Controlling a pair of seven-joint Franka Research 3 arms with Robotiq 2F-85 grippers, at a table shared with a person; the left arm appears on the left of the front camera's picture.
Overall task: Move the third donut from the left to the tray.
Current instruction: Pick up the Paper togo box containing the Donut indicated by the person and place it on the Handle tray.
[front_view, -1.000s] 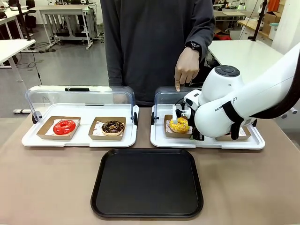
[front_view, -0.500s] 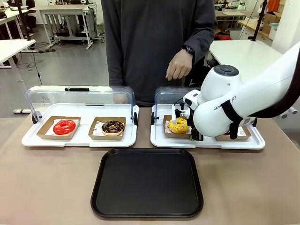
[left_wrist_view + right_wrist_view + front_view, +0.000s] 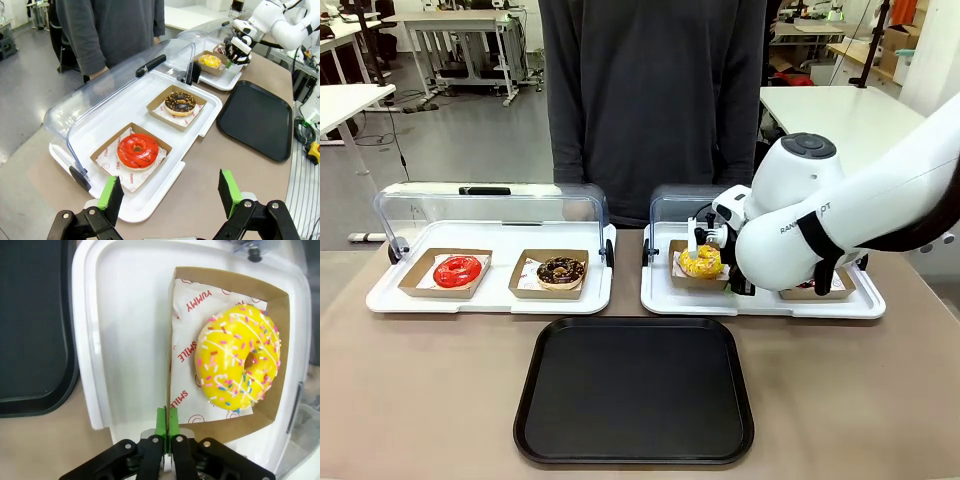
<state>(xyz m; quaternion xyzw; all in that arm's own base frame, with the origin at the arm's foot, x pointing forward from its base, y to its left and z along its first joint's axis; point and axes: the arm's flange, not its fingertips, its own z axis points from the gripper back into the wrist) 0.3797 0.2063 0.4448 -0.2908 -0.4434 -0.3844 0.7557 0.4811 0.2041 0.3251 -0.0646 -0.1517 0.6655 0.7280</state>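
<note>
The third donut [image 3: 701,264], yellow-iced with coloured sprinkles, lies in its brown cardboard holder [image 3: 230,280] on the right white tray [image 3: 760,303]. My right gripper [image 3: 167,422] is shut on the holder's side wall, green pads pinching the card beside the donut [image 3: 238,359]. From the front, that gripper [image 3: 697,240] stands just to the right of the donut. The black tray [image 3: 634,390] lies at the table's front middle, its edge also in the right wrist view [image 3: 30,325]. My left gripper [image 3: 169,200] hangs open above the table near the left white tray [image 3: 197,127].
The left white tray holds a red donut [image 3: 457,270] and a chocolate donut [image 3: 561,270] under a raised clear lid [image 3: 490,208]. A person [image 3: 655,100] stands at the far side. My right arm's bulk [image 3: 800,240] covers the right tray's other holder.
The person's hand that pointed above the right tray's lid has drawn back. My right gripper and the yellow donut's holder have shifted slightly upward.
</note>
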